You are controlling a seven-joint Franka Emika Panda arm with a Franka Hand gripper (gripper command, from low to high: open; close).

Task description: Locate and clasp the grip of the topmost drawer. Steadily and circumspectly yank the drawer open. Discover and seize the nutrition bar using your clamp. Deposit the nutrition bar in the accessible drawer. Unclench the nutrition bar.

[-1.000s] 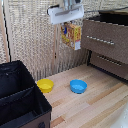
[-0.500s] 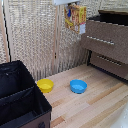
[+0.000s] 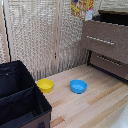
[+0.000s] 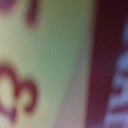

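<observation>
nutrition bar (image 3: 81, 7) — orange-yellow packet, red print, upright, high beside dresser | topmost drawer (image 3: 103, 40) — dark brown, silver handle, pulled out

The nutrition bar (image 3: 81, 8) was orange-yellow with red-brown print. The dresser (image 3: 107, 42) was dark brown with silver handles. 2 bowls: 1 yellow (image 3: 45, 85), 1 blue (image 3: 78, 86). The bin (image 3: 20, 102) was black.

We see a dark brown wood dresser (image 3: 107, 42), matt, with a silvery metal-looking bar handle (image 3: 100, 40). Light wood plank floor (image 3: 95, 107), smooth. Yellow bowl (image 3: 45, 85) and blue bowl (image 3: 78, 86) look like plastic. Black bin (image 3: 20, 100) looks matt. Nutrition bar (image 3: 81, 7) wrapper slightly glossy.
</observation>
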